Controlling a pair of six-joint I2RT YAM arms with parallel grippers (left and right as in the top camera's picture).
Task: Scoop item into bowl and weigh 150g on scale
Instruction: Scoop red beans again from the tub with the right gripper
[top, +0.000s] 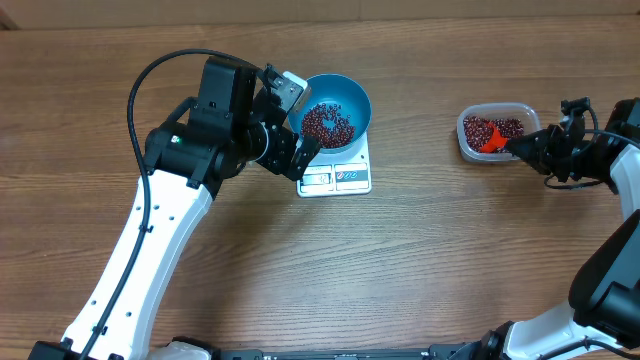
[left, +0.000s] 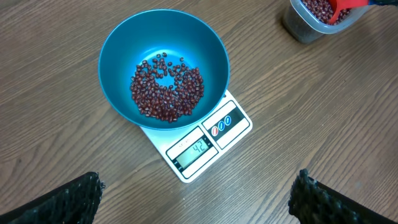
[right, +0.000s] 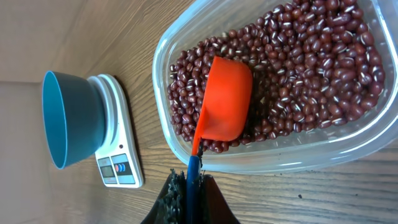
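The blue bowl stands on the white scale and holds a thin layer of red-brown beans. The scale's display reads 42. My left gripper hangs open just left of the bowl, nothing between its fingers. At the right, my right gripper is shut on the blue handle of the red scoop. The scoop's cup lies on the beans inside the clear tub.
Bare wooden table lies between the scale and the tub. In the right wrist view the bowl and the scale show far off at the left.
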